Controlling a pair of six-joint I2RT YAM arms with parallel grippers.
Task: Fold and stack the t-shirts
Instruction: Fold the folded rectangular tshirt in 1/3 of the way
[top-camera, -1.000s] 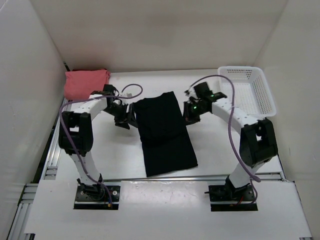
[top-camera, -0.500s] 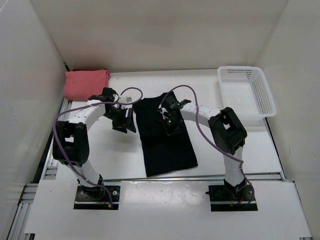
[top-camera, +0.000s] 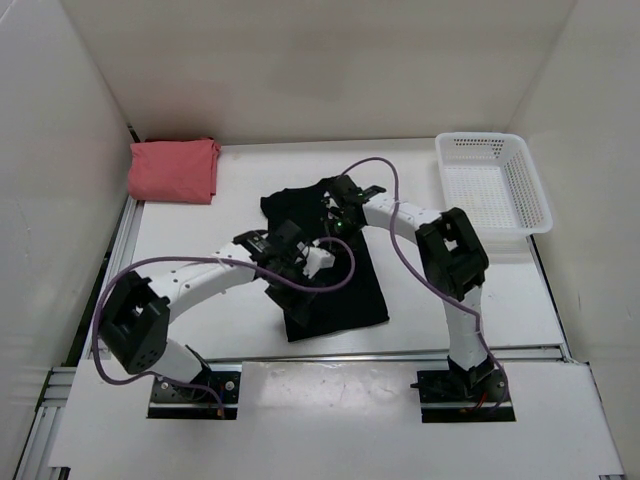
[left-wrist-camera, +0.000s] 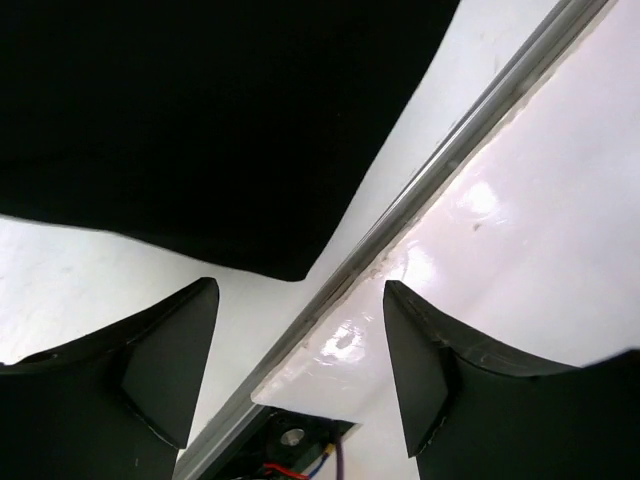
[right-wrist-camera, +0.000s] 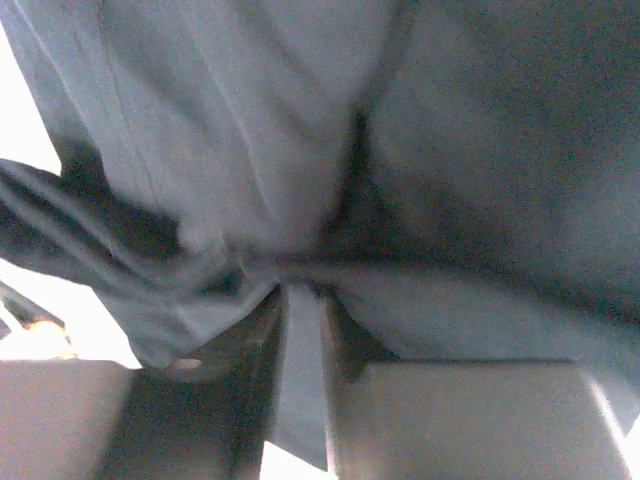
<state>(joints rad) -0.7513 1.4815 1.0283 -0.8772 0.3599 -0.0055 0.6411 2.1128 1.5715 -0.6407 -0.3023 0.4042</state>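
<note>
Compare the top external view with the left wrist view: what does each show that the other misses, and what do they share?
Only the top external view shows the folded pink shirt in the far left corner, the white basket at far right, and the right gripper at the far end of the black shirt. Only the left wrist view shows that the left gripper is open, nothing between its fingers. Both show the black shirt, the white table and the metal rail along its near edge.
</note>
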